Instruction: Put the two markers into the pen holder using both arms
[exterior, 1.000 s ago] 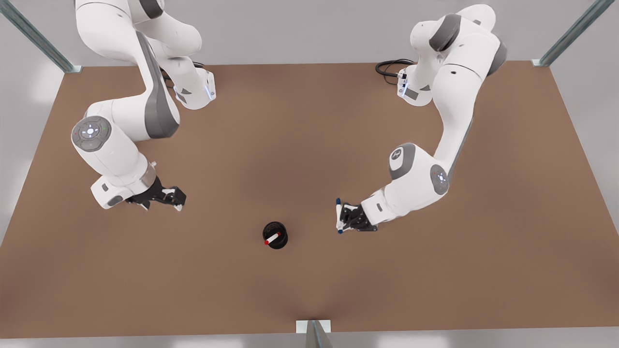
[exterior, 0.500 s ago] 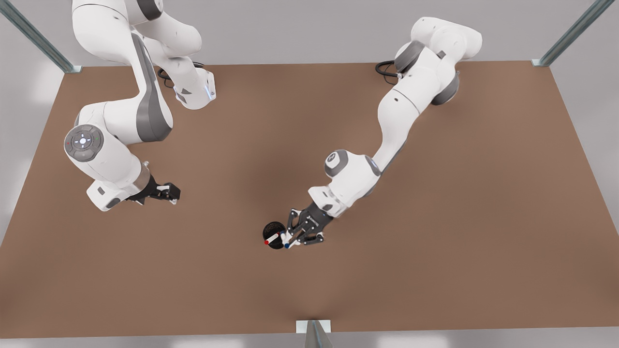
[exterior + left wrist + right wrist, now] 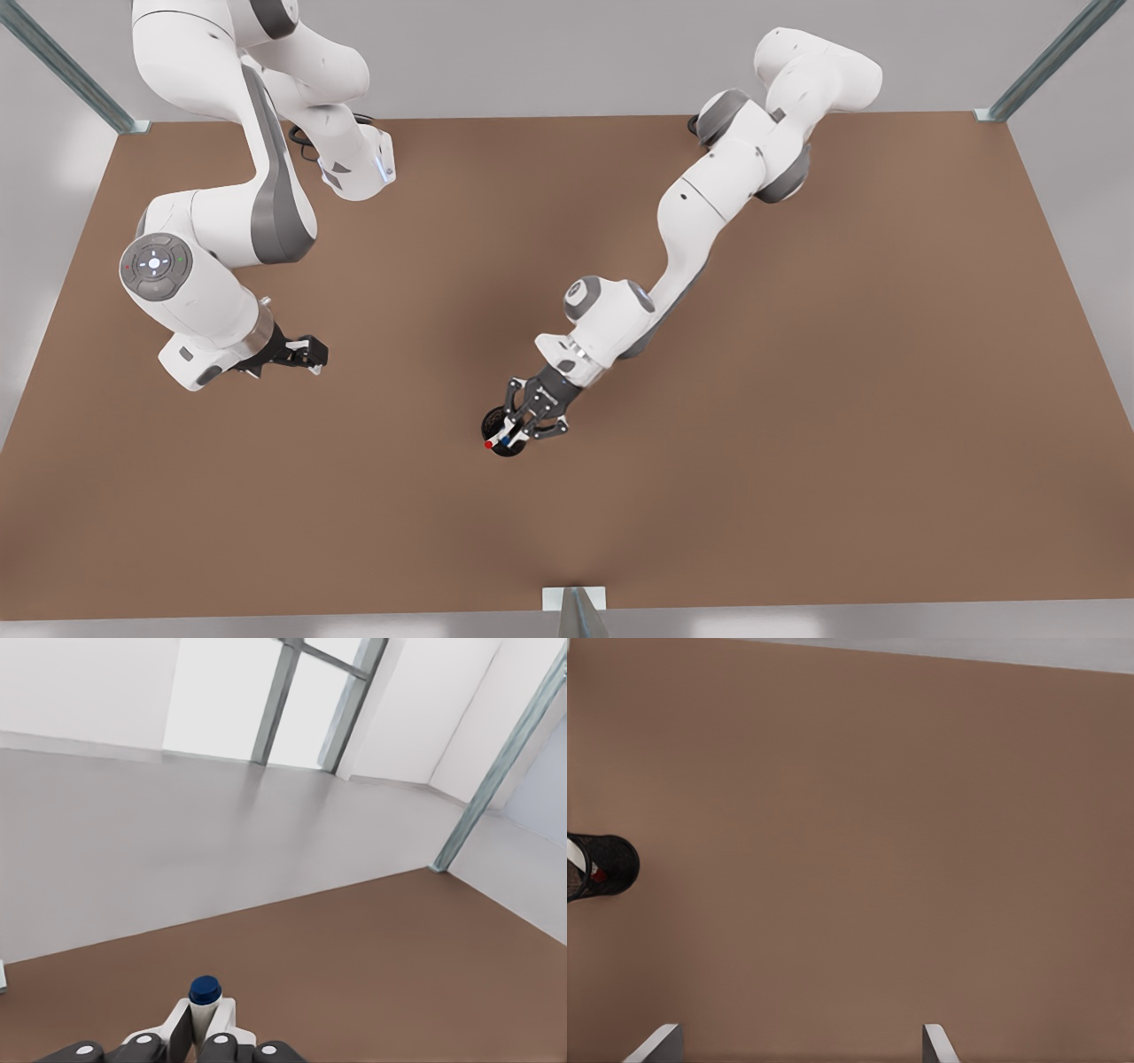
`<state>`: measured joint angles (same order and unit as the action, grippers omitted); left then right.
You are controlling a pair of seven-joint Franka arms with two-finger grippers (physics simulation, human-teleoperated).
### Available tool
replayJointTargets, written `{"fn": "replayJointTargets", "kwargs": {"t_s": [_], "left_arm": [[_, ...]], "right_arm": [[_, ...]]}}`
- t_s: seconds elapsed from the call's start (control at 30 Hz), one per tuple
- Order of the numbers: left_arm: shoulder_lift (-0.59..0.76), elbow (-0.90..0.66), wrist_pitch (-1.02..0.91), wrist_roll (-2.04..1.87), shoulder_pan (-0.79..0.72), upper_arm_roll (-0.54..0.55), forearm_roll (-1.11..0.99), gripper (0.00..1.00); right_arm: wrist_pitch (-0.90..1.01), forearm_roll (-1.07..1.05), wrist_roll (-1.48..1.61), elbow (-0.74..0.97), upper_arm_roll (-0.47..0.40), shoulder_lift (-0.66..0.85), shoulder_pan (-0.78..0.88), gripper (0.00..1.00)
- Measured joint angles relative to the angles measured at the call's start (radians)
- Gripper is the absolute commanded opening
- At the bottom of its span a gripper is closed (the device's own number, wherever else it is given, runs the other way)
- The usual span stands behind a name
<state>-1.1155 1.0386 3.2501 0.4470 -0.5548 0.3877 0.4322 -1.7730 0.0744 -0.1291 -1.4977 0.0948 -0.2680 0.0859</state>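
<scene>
The left gripper (image 3: 523, 424) sits directly over the pen holder (image 3: 501, 432) near the table's (image 3: 797, 443) front middle, its fingers (image 3: 232, 1017) closed on the blue marker (image 3: 205, 997), whose blue end points into the cup. The red marker (image 3: 490, 443) already leans inside the holder. The right gripper (image 3: 297, 354) waits with fingers (image 3: 663, 1041) spread wide and empty, well apart toward the front view's left.

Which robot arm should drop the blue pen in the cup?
The left arm. Its left gripper grips the blue marker right over the pen holder. The right gripper waits open, far off.
</scene>
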Motion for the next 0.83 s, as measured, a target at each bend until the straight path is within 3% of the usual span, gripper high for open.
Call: {"fn": "replayJointTargets", "kwargs": {"t_s": [0.03, 0.2, 0.27, 0.3, 0.37, 0.57, 0.6, 0.7, 0.83], "left_arm": [[-0.001, 0.000, 0.003, 0.002, -0.004, -0.002, -0.001, 1.00], [-0.001, 0.000, 0.016, 0.009, -0.006, -0.006, -0.003, 1.00], [0.061, 0.003, -0.034, 0.007, 0.048, -0.002, -0.003, 1.00], [0.145, 0.007, -0.129, -0.001, 0.104, -0.049, -0.005, 1.00], [0.313, 0.010, -0.409, -0.023, 0.177, -0.243, -0.018, 1.00], [0.588, 0.011, -1.245, -0.098, 0.303, -0.606, -0.160, 1.00], [0.617, 0.012, -1.339, -0.113, 0.295, -0.617, -0.200, 1.00], [0.793, 0.196, -1.510, -0.162, 0.452, -0.414, -0.312, 1.00], [0.852, 0.267, -1.621, -0.219, 0.485, -0.357, -0.391, 1.00]], "right_arm": [[0.000, 0.000, 0.002, 0.000, -0.001, 0.000, 0.000, 1.00], [0.000, 0.000, 0.012, 0.000, -0.001, 0.000, 0.000, 1.00], [0.000, 0.000, 0.015, 0.000, -0.001, 0.000, 0.000, 1.00], [0.000, 0.000, 0.016, 0.000, -0.001, 0.000, 0.000, 1.00], [-0.001, 0.000, 0.019, 0.000, -0.001, 0.000, 0.000, 1.00], [-0.001, 0.001, 0.025, 0.000, -0.001, 0.000, 0.000, 1.00], [-0.001, 0.001, 0.025, 0.000, -0.001, 0.000, 0.000, 1.00], [-0.001, 0.002, 0.027, 0.000, -0.001, 0.000, 0.000, 1.00], [-0.001, 0.003, 0.028, 0.000, -0.001, -0.001, 0.000, 1.00]]}}
